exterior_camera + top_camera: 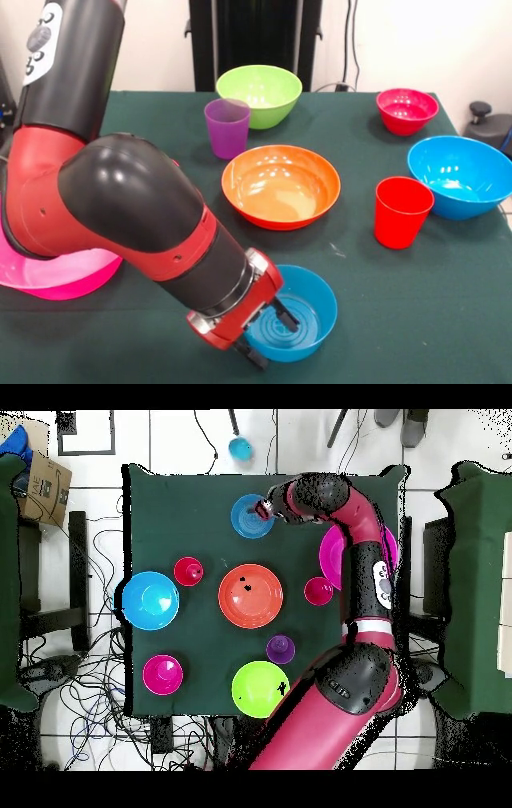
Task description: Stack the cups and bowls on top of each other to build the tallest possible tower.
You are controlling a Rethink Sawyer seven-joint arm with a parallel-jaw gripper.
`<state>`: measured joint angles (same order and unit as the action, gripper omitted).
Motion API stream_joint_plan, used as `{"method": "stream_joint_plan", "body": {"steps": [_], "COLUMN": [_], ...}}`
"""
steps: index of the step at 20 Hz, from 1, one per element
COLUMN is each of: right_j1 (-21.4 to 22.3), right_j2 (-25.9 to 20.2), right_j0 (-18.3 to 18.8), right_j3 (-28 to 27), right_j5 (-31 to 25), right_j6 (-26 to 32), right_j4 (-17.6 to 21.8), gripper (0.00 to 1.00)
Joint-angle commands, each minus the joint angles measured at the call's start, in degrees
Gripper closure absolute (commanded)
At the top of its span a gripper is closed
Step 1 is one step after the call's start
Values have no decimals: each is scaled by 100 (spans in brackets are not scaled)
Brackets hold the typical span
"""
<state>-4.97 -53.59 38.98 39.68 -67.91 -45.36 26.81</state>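
**Q:** Where does the gripper (268, 340) stand, and what does it hold?

**A:** It reaches over the rim of the small blue bowl (308, 308) at the tabletop's (416, 320) camera-side edge. One finger shows inside the bowl, one outside; they have not closed on the wall.

**Q:** What could fail?

**A:** A thin, glossy wall may slip from a one-sided pinch, tipping the bowl or sliding it off the edge. The orange bowl (281, 186), red cup (402, 211) and purple cup (227, 127) stand apart, unstacked; no tower yet exists.
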Motion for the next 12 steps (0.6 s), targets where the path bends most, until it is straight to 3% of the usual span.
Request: {"method": "stream_joint_plan", "body": {"steps": [1,5,12], "right_j1": [256,409,386], "right_j2": [688,805,1009], "right_j0": [-37,24,52], "right_j3": [194,430,335], "right_j5": [-545,-484,-806], "right_j6": [1610,1524,1808], "right_j4": [552,519,574], "gripper": [0,0,0]}}
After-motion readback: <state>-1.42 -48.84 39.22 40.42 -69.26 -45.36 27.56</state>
